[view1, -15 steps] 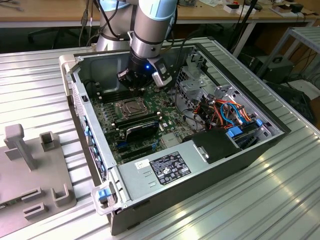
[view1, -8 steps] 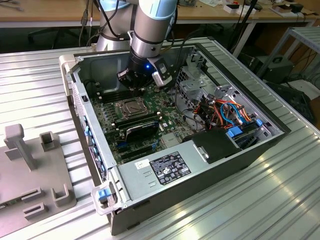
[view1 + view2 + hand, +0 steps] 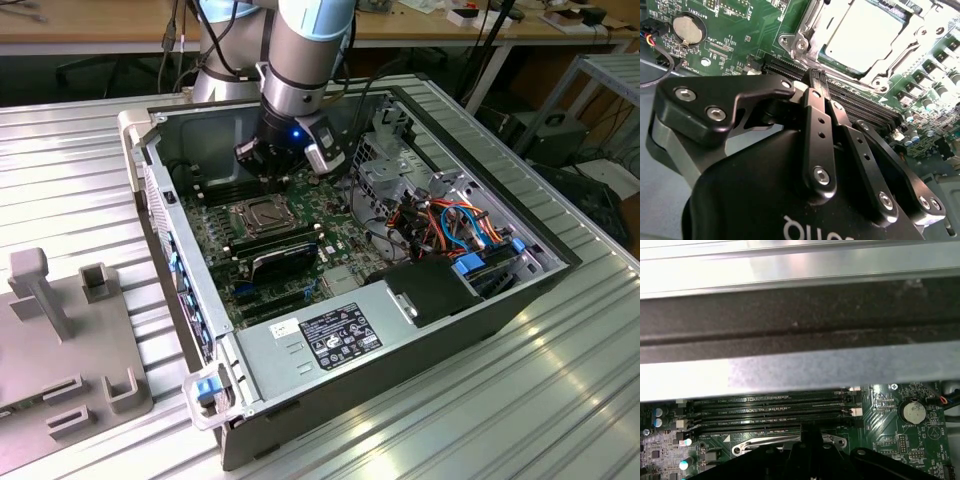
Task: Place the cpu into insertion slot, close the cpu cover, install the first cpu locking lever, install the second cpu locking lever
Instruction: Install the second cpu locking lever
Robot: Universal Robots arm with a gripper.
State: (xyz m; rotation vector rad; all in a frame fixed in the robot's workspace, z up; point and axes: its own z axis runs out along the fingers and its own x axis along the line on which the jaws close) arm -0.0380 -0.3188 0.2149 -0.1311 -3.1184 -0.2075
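Gripper point(image 3: 821, 80) of the arm hung low inside the open computer case point(image 3: 520, 290), its black fingers point(image 3: 819, 125) drawn together with nothing between them, tips just above the motherboard point(image 3: 225, 250) at the memory-slot side of the socket. The cpu point(image 3: 865, 35) lay seated in the insertion slot point(image 3: 257, 217), its pale metal top showing through the square window of the cpu cover point(image 3: 812, 27), which lay flat over it. In the second wrist view the fingertips stood near the cover's edge, over the long black memory slots point(image 3: 860, 107) that ran just beside the socket. In the first wrist view those memory slots point(image 3: 770, 412) lay between the socket's metal frame and the grey case wall point(image 3: 800, 370). A round coin battery point(image 3: 686, 29) sat on the board, well apart from the socket. In the exterior view a black card point(image 3: 283, 258) stood on the near side of the socket, and beyond it a labelled power supply point(image 3: 320, 340) and a bundle of coloured cables point(image 3: 450, 225). The case rested on a ribbed metal worktop point(image 3: 560, 400); a grey fixture block point(image 3: 70, 340) sat on that worktop at the exterior view's left of the case.
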